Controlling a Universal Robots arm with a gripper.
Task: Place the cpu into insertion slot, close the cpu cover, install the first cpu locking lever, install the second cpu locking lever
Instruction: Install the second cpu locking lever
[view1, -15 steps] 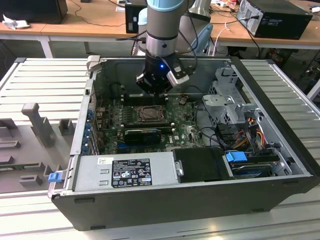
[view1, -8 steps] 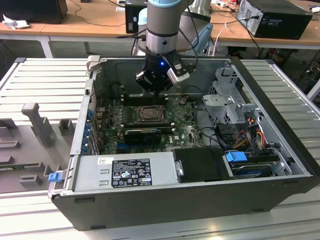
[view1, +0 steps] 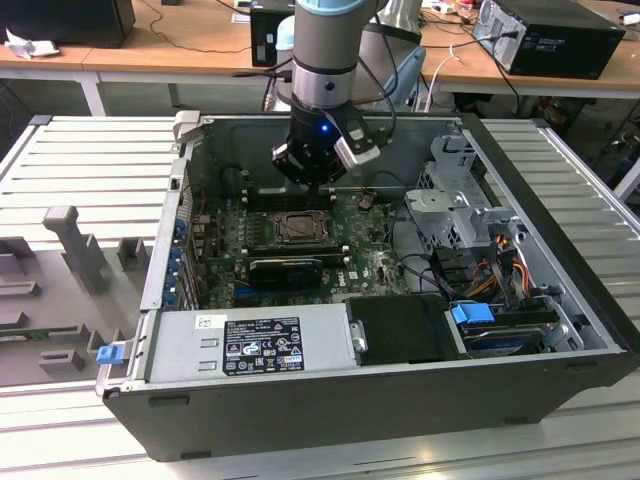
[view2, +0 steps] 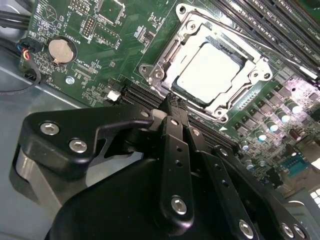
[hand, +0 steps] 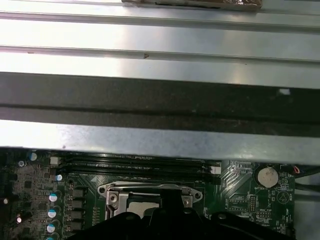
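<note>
The cpu (view2: 210, 67), a pale square chip, lies in the insertion slot (view2: 172, 50) on the green board. The cpu cover (view2: 235, 107), a grey metal frame, lies flat around the chip, whose face shows through the opening. A thin metal lever rod (view2: 280, 52) runs along one side of the socket. My gripper (view2: 176, 102) hangs just above the socket's far edge, its black fingers together with nothing seen between them. In the exterior view the gripper (view1: 318, 183) is over the far edge of the slot (view1: 300, 228). The first wrist view shows the cover (hand: 150, 192).
The board sits inside an open computer case (view1: 520, 400) on a ribbed metal table. Black memory slots (view1: 285, 265) flank the socket. A power supply (view1: 250, 345) fills the near side, drive cages and cables (view1: 470, 220) the exterior view's right. A coin battery (view2: 61, 50) sits on the board.
</note>
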